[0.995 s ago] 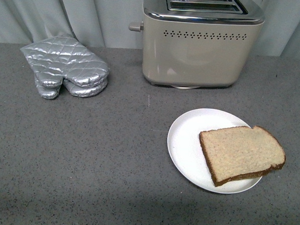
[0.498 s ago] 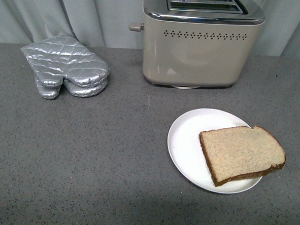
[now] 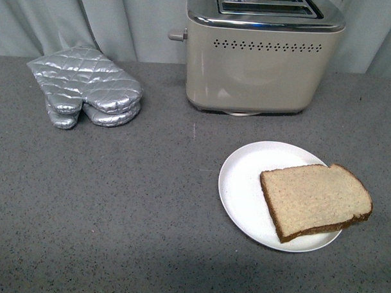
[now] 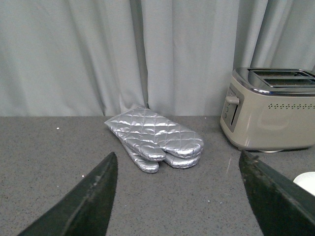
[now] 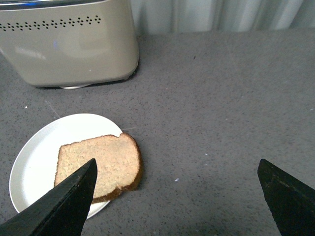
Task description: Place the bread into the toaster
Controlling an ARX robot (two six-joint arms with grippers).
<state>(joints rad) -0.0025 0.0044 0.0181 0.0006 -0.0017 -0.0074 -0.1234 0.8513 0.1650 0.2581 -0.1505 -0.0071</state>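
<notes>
Front camera looks down on the grey speckled surface [image 3: 116,201]; all three views share the boxy beige toaster [image 3: 256,71].

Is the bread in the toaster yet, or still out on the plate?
Out. The bread lies flat on the white plate in front of the toaster, one end overhanging the rim.

showed toaster [image 3: 262,72] with mirror-glossy chrome top and satin beige body, bread [image 3: 314,199] with porous matt crumb, smooth white plate [image 3: 239,186], shiny quilted silver-cloth oven mitt [image 3: 85,91], speckled matt grey countertop [image 3: 116,201].
</notes>
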